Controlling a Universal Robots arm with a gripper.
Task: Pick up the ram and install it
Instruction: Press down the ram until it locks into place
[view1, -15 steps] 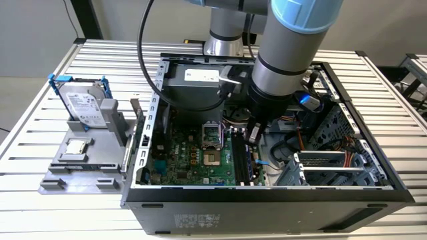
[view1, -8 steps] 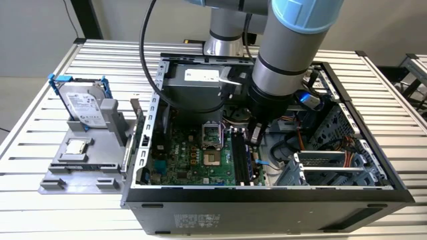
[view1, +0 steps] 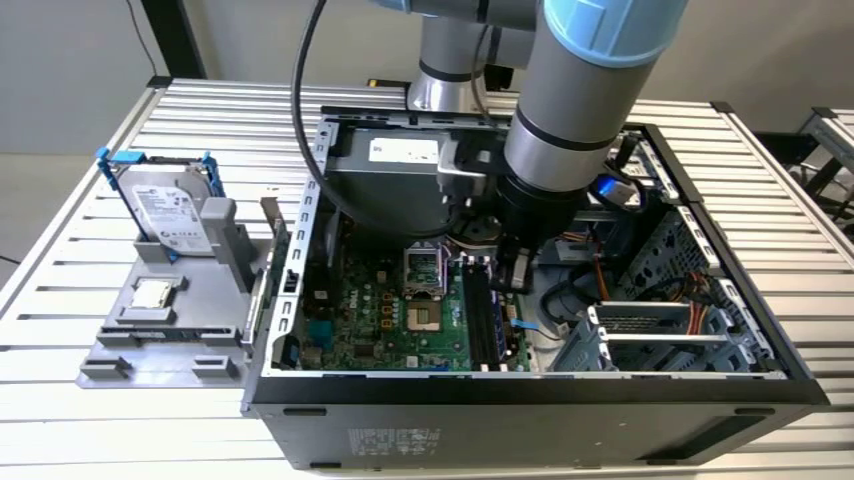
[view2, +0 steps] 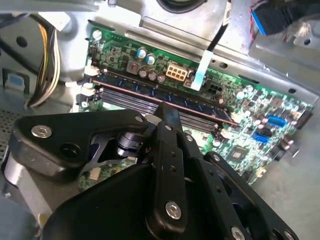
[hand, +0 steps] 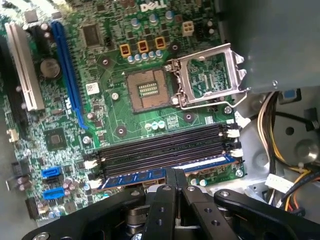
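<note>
The ram (hand: 150, 175) is a long thin stick with bluish chips, standing on edge in the outermost of the black memory slots (hand: 165, 150) on the green motherboard. In the second wrist view the ram (view2: 200, 107) runs along the same slot. My gripper (hand: 176, 175) is right over the stick's middle, its two black fingers (hand: 169, 192) pressed together, tips at the ram's top edge. In the exterior view the gripper (view1: 514, 278) reaches down into the open computer case (view1: 534, 385), above the memory slots (view1: 487, 320).
The processor socket (hand: 147, 90) lies open beside the slots, its metal frame (hand: 210, 77) flipped up. Yellow and black cables (hand: 280, 150) crowd one end of the slots. A hard drive (view1: 167, 210) and a processor chip (view1: 154, 293) rest on a grey fixture (view1: 160, 345) at the exterior view's left.
</note>
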